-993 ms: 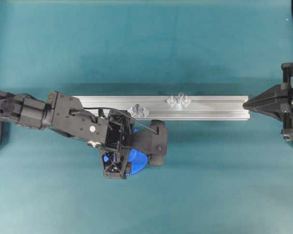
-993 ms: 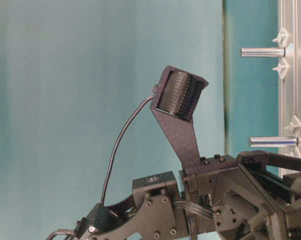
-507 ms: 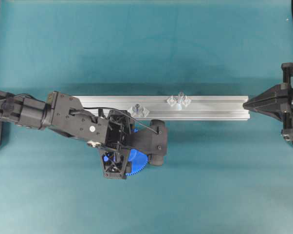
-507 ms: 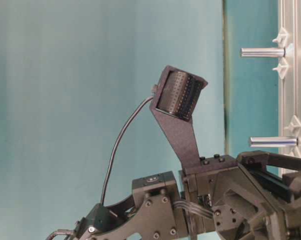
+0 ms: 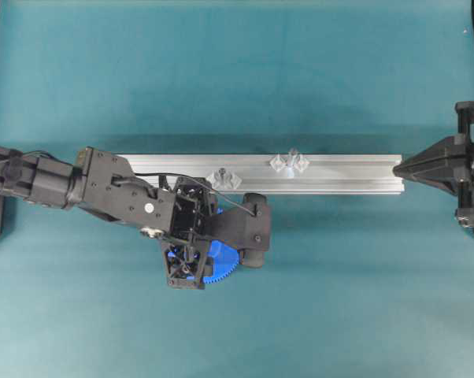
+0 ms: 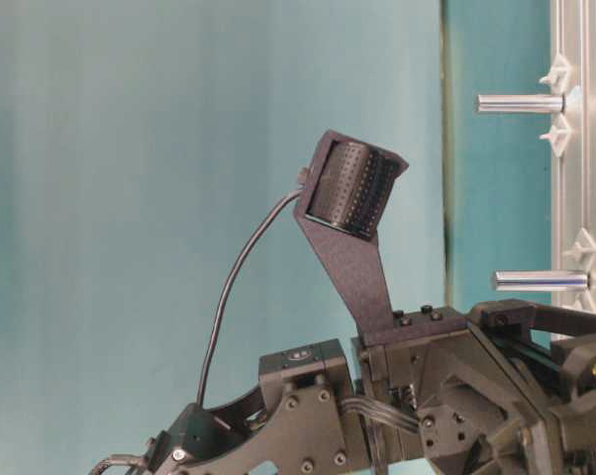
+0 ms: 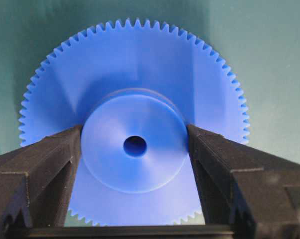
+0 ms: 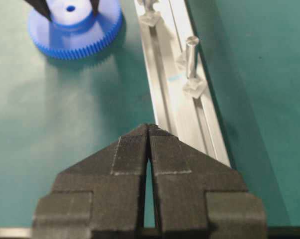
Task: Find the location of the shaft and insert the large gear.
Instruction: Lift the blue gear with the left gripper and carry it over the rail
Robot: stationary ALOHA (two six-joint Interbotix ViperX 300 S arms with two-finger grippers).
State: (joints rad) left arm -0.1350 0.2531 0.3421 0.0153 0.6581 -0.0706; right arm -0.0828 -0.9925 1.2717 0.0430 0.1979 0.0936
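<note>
The large gear [image 7: 135,129], a flat bright blue toothed disc with a raised hub and small centre hole, lies on the green table [image 5: 339,299] near the rail [image 5: 339,173]. The left claw [image 7: 135,149] straddles the hub, fingers [image 7: 50,159] at its sides, contact unclear; the right claw [image 8: 148,130] is pressed closed, empty.

Rail [image 5: 339,175]: lies across the middle of the table [image 5: 237,71], running left to right in the overhead view.
Shaft [image 5: 290,161]: stands on the rail, right of centre.
Second peg [image 5: 222,178]: on the rail, left of the shaft.
Large gear [image 5: 221,264]: flat on the table, just in front of the rail, below the second peg.
</note>
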